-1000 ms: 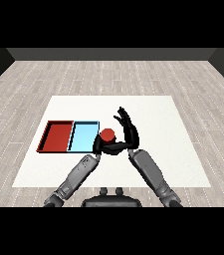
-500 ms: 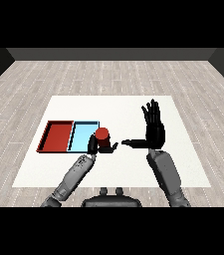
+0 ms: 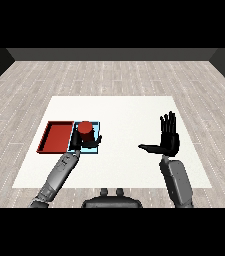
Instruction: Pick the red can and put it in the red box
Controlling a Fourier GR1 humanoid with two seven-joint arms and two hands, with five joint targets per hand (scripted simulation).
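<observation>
A: Red can (image 3: 85,131), position?
B: Upright, over the light blue tray (image 3: 95,126), not the red tray (image 3: 56,136) just beside it on the white counter (image 3: 124,115). Whether it rests on the tray floor, cannot tell.
A: Left robot hand (image 3: 82,143)?
B: Fingers curled round the can's lower part.
A: Right robot hand (image 3: 168,139)?
B: Well apart, raised over the counter, fingers straight, thumb out, holding nothing.

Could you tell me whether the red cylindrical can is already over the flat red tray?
No, the red cylindrical can, held in the left hand, is above the light blue tray, beside the flat red tray.
</observation>
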